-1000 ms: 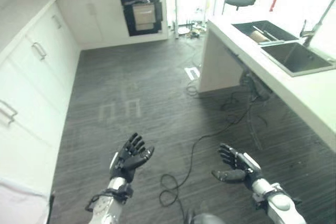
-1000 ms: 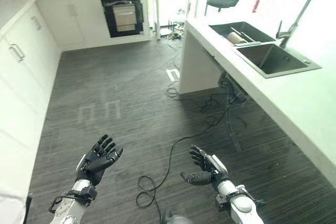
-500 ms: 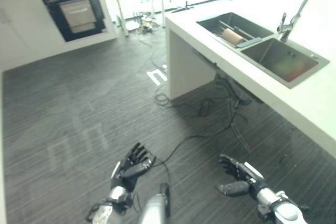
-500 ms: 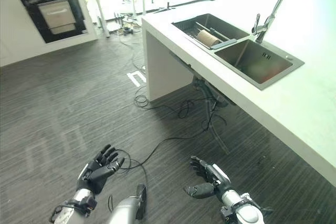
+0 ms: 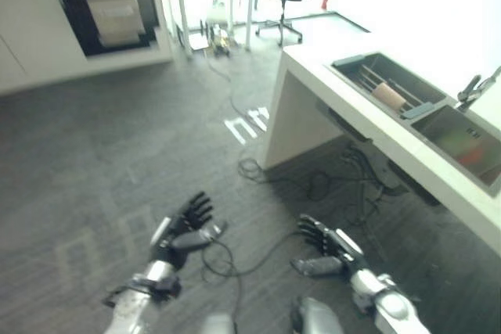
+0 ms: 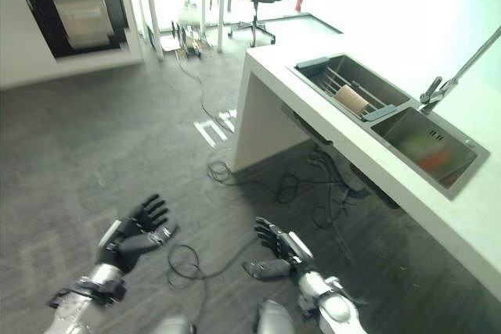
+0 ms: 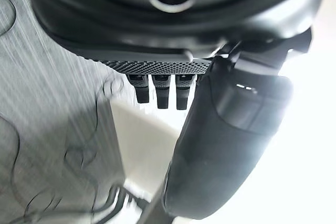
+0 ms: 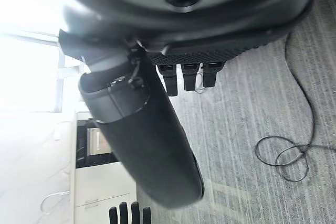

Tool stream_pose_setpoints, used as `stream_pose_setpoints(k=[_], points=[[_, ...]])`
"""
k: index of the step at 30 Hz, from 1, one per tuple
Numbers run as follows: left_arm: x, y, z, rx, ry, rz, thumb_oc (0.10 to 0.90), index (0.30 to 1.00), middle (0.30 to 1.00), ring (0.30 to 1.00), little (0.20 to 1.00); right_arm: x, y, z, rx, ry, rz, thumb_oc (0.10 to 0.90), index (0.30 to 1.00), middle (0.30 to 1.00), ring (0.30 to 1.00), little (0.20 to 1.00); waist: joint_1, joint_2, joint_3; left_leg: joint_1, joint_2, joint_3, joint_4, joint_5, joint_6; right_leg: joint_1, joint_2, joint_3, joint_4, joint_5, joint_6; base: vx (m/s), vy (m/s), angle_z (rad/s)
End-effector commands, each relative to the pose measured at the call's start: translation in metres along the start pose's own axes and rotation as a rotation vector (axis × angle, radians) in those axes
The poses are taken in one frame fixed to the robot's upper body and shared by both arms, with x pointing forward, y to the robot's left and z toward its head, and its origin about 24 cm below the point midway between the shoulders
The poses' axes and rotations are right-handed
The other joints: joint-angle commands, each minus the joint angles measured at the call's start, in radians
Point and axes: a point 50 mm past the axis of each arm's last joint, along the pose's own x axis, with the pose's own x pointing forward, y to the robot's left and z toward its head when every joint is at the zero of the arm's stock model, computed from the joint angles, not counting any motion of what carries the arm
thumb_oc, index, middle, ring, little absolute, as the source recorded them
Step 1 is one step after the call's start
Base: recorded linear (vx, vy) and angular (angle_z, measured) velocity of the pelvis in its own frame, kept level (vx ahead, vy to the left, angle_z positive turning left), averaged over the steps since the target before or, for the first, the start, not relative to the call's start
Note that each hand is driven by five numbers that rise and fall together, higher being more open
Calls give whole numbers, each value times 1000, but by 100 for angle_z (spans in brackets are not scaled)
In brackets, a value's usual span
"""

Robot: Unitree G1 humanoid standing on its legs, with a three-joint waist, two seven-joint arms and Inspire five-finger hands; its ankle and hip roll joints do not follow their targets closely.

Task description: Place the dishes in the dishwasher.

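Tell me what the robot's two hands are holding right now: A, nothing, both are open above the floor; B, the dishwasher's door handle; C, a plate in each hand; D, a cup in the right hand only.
A: the left hand and the right hand both have spread fingers with nothing in them, held above the dark floor, well short of the sink in the white counter.

No readable text, label or number on anything; floor markings illegible.
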Motion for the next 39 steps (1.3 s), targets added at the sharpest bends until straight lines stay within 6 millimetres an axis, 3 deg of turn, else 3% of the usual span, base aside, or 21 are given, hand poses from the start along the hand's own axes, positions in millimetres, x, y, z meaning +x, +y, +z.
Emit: stream_pose_setpoints(k=[1, 5, 7, 8, 9, 11, 12, 13, 15, 17, 18, 19, 20, 22, 24, 28, 33, 34, 35, 36, 39], points=[[12, -40, 61, 47, -328, -180, 800, 900, 900, 900, 900, -4, -33, 57, -86, -266, -76, 800, 900, 900, 900, 900, -52, 41, -8, 98, -47, 15, -205, 113, -38, 98, 19, -24, -115, 154, 23, 457, -204, 9], [9, -43, 68, -29, -368, -177, 800, 900, 900, 900, 900, -4, -40, 68, -102, -308, -142, 800, 900, 900, 900, 900, -55, 40, -45, 133, -44, 13, -205, 77, -36, 137, 42, 1, -115, 123, 0, 415, -216, 28], [8, -51, 79, -49, -434, -207, 800, 900, 900, 900, 900, -6, -47, 84, -119, -361, -157, 800, 900, 900, 900, 900, -60, 51, -73, 186, -14, 41, -205, 73, -63, 169, 60, 1, -115, 92, -29, 480, -207, 13], [9, -58, 87, -50, -482, -238, 800, 900, 900, 900, 900, -9, -53, 94, -144, -390, -164, 800, 900, 900, 900, 900, -55, 54, -77, 238, 32, 86, -205, 295, -112, 205, 82, 20, -115, 54, -60, 369, -202, -26], [10, -62, 90, -56, -501, -254, 800, 900, 900, 900, 900, -10, -56, 99, -154, -402, -156, 800, 900, 900, 900, 900, -46, 31, -72, 235, 31, 100, -172, 384, -127, 229, 74, 41, -115, 37, -75, 364, -242, -38], [9, -65, 95, -57, -537, -269, 800, 900, 900, 900, 900, -12, -59, 111, -183, -444, -135, 800, 900, 900, 900, 900, -21, 8, -47, 83, 3, 72, 47, 430, -129, 281, 78, 78, -115, 13, -99, 213, -165, -42], [8, -66, 96, -49, -549, -272, 800, 900, 900, 900, 900, -13, -59, 116, -185, -466, -124, 800, 900, 900, 900, 900, -12, 9, -39, 15, 3, 67, 84, 433, -124, 301, 93, 93, -115, 0, -106, 285, -68, -72], [5, -66, 100, -18, -579, -275, 800, 900, 900, 900, 900, -15, -58, 127, -193, -505, -104, 800, 900, 900, 900, 900, 3, 16, -30, -31, 5, 60, 8, 410, -105, 324, 124, 125, -115, -23, -104, 322, -4, -88], [0, -63, 104, 9, -614, -279, 800, 900, 900, 900, 900, -15, -58, 138, -214, -534, -84, 800, 900, 900, 900, 900, 17, 32, -23, -14, 18, 63, -205, 389, -96, 337, 163, 174, -115, -46, -87, 366, 116, -85], [-7, -61, 109, 30, -662, -265, 800, 900, 900, 900, 900, -16, -55, 147, -246, -560, -55, 800, 900, 900, 900, 900, 43, 71, -13, -103, 18, -44, -205, 331, -99, 356, 229, 244, -115, -61, -77, 340, 175, -111], [-15, -60, 118, 41, -720, -243, 800, 900, 900, 900, 900, -21, -51, 159, -276, -598, -30, 800, 900, 900, 900, 900, 70, 91, -15, -156, -18, -156, -205, 386, -110, 377, 275, 298, -115, -81, -86, 299, 156, -102], [-19, -60, 124, 44, -762, -245, 800, 900, 900, 900, 900, -24, -50, 165, -291, -626, -16, 800, 900, 900, 900, 900, 76, 89, -19, -160, -33, -176, -205, 376, -103, 381, 282, 318, -115, -89, -92, 252, 155, -143], [-22, -61, 129, 50, -808, -253, 800, 900, 900, 900, 900, -25, -49, 171, -295, -651, -5, 800, 900, 900, 900, 900, 76, 84, -24, -153, -40, -173, -205, 336, -92, 379, 278, 328, -115, -94, -92, 153, 129, -215], [-34, -74, 170, 90, -1090, -285, 800, 900, 900, 900, 900, -43, -43, 198, -272, -807, 56, 800, 900, 900, 900, 900, 43, 66, -60, -94, -39, -154, -205, 243, -71, 358, 226, 288, -115, -87, -68, 185, 154, -235], [-36, -80, 180, 102, -1158, -295, 800, 900, 900, 900, 900, -50, -38, 205, -241, -863, 78, 800, 900, 900, 900, 900, 23, 58, -80, -74, -37, -139, -205, 222, -68, 353, 209, 277, -115, -84, -60, 163, 122, -55], [-31, -91, 189, 111, -1189, -323, 800, 900, 900, 900, 900, -58, -40, 212, -166, -937, 37, 800, 900, 900, 900, 900, -17, 57, -108, -53, -46, -117, -205, 201, -55, 343, 190, 275, -115, -70, -50, 153, 134, 5], [-27, -91, 186, 110, -1150, -320, 800, 900, 900, 900, 900, -59, -47, 206, -29, -989, -55, 800, 900, 900, 900, 900, -34, 67, -116, -40, -54, -94, -205, 187, -30, 357, 172, 260, -115, -34, -44, 93, 111, -4], [-29, -88, 185, 117, -1141, -313, 800, 900, 900, 900, 900, -58, -47, 201, 12, -998, -61, 800, 900, 900, 900, 900, -35, 69, -114, -34, -53, -85, -205, 185, -22, 372, 162, 233, -115, 38, -26, 92, 93, -15], [-29, -87, 184, 125, -1140, -304, 800, 900, 900, 900, 900, -56, -46, 199, 26, -998, -59, 800, 900, 900, 900, 900, -35, 75, -110, -29, -47, -80, -205, 186, -21, 374, 161, 214, -115, 69, -17, 53, 33, -44], [-30, -85, 184, 135, -1143, -293, 800, 900, 900, 900, 900, -55, -45, 198, 34, -998, -55, 800, 900, 900, 900, 900, -31, 79, -105, -24, -39, -69, -205, 185, -21, 372, 154, 183, -115, 85, -12, 11, -19, -74], [-34, -78, 188, 173, -1151, -241, 800, 900, 900, 900, 900, -45, -40, 198, 40, -979, -4, 800, 900, 900, 900, 900, -3, 74, -85, 8, 2, 18, -205, 158, -45, 312, 55, 15, -115, 87, 3, -7, -124, -127]])
